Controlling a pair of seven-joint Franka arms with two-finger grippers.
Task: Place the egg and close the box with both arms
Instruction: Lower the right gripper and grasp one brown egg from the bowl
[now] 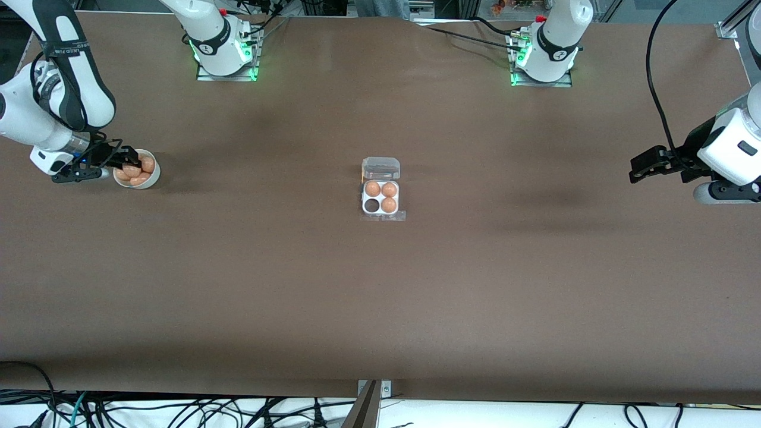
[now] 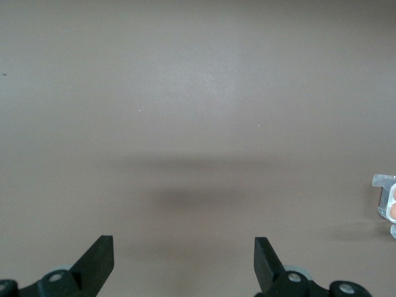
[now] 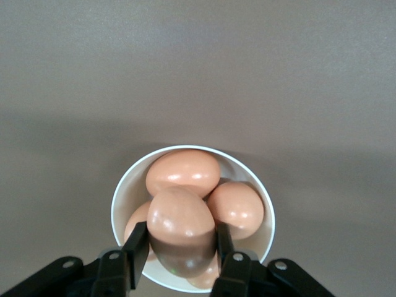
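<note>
White arms (image 1: 562,35) with black joint bands, black cables, green-lit bases.

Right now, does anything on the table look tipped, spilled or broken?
Nothing stands out. The box sits flat with its lid open, three eggs in it and one cell empty. The bowl is upright; the right gripper is shut on the egg in it. The left gripper waits open.

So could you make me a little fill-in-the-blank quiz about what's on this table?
1. The right gripper has shut its jaws on an ____ in the white bowl.
2. The box holds three eggs and has ____ empty cell.
3. The box's clear lid stands ____.
4. The left gripper waits with jaws ____.

Missing words: egg; one; open; open
</note>
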